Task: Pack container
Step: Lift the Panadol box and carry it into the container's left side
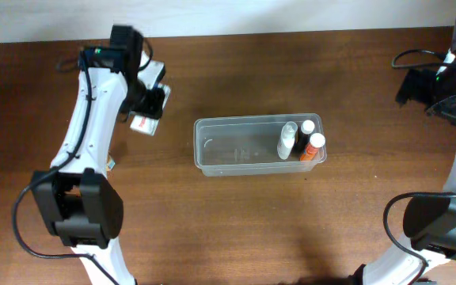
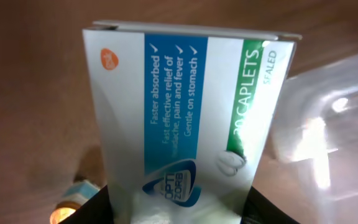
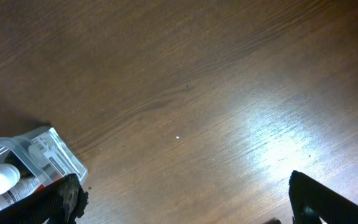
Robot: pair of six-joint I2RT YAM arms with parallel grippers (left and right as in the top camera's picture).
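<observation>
The clear plastic container lies in the middle of the table, with two small white-capped bottles and an orange white-capped bottle at its right end. My left gripper is left of it, shut on a white, blue and green caplet box that fills the left wrist view; the container's wall shows to the right there. My right gripper is open and empty at the far right, above bare wood. The container's corner shows at the lower left of the right wrist view.
A small bottle with a light blue label lies on the table at the lower left of the left wrist view. The wooden table's far edge meets a white wall.
</observation>
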